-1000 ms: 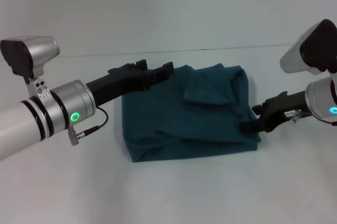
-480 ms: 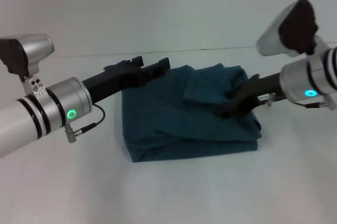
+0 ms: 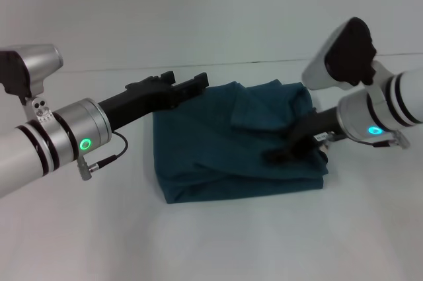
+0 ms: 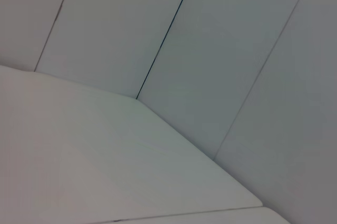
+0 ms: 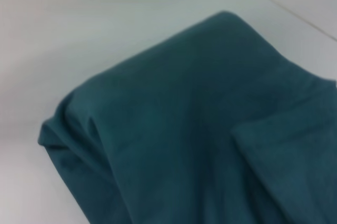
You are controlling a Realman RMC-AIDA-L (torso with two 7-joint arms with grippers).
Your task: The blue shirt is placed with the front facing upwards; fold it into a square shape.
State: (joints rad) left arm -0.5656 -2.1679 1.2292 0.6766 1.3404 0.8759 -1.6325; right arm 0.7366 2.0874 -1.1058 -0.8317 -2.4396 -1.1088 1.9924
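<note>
The left gripper point(image 3: 192, 84) reaches forward, raised, while the right gripper point(image 3: 281, 152) angles downward and inward.

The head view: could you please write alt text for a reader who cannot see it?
A blue shirt, folded into a rough square, lies on a white table. The right pincer is over the shirt's right part, and the left pincer is at its far left corner.

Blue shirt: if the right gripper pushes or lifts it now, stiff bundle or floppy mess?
Probably floppy: the blue shirt lies in soft, uneven layers with a loose flap on top. A push from the right gripper would likely bunch the upper layers, not slide the stack. Lifted at one point, it would probably sag and unfold.
</note>
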